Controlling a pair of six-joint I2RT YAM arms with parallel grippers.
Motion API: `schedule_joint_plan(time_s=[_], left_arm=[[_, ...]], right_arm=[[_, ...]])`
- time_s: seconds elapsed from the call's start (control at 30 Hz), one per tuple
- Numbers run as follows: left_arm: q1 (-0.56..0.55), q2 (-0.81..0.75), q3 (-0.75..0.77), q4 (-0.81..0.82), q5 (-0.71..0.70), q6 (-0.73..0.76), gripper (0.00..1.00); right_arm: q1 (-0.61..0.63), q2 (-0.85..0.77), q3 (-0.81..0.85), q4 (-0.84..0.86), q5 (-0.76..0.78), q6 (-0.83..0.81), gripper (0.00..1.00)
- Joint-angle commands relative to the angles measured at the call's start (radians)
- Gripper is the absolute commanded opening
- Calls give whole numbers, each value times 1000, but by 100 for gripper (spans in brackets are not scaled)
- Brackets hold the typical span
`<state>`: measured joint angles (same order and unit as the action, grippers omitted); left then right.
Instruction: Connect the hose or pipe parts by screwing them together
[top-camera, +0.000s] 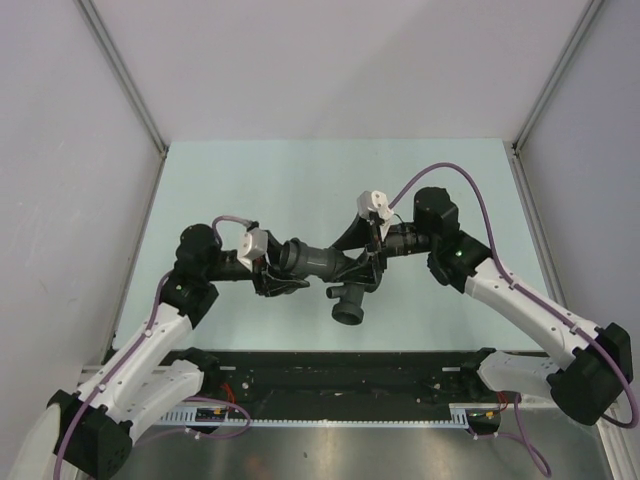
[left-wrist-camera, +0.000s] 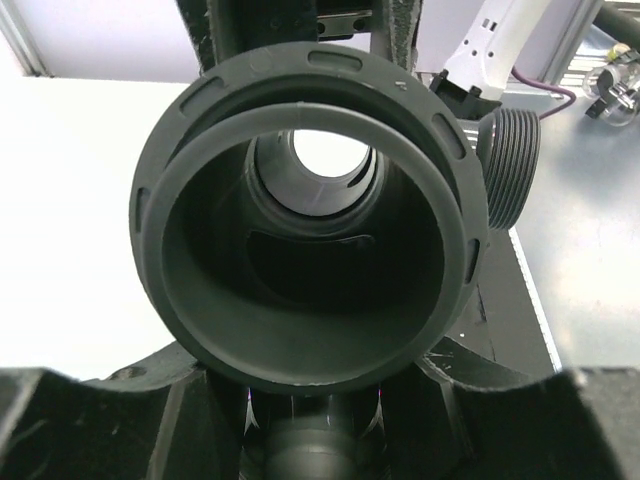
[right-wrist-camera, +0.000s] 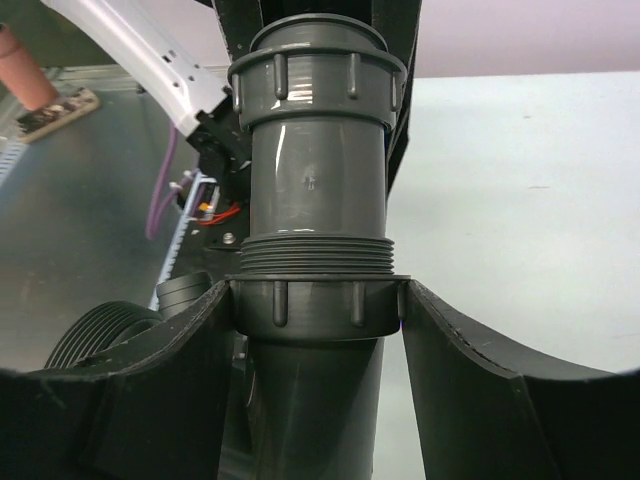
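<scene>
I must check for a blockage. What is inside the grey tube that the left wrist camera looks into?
The tube is hollow: bare grey walls, a narrower inner ring, light through the far opening. Nothing loose shows. Its deep lower part is too dark to judge.

The 2 arms bend inward, wrists facing. Left gripper (top-camera: 280, 273) clamps the straight tube (top-camera: 320, 260), right gripper (top-camera: 375, 262) the branched fitting (top-camera: 350, 300).

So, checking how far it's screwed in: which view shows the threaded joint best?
Right wrist: the threaded joint sits close, side-on, threads exposed. Top external shows it tiny; left wrist looks down the bore.
</scene>
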<state>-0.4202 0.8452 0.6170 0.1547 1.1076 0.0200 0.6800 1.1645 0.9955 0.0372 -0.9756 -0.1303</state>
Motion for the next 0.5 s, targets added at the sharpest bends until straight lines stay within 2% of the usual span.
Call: schedule_joint_plan(time_s=[0.0, 0.47], left_arm=[[-83, 23, 1, -26, 153, 196, 0], [-86, 31, -19, -26, 187, 334, 1]], right_arm=[[27, 21, 42, 225, -107, 121, 0], [-3, 80, 42, 391, -276, 392, 0]])
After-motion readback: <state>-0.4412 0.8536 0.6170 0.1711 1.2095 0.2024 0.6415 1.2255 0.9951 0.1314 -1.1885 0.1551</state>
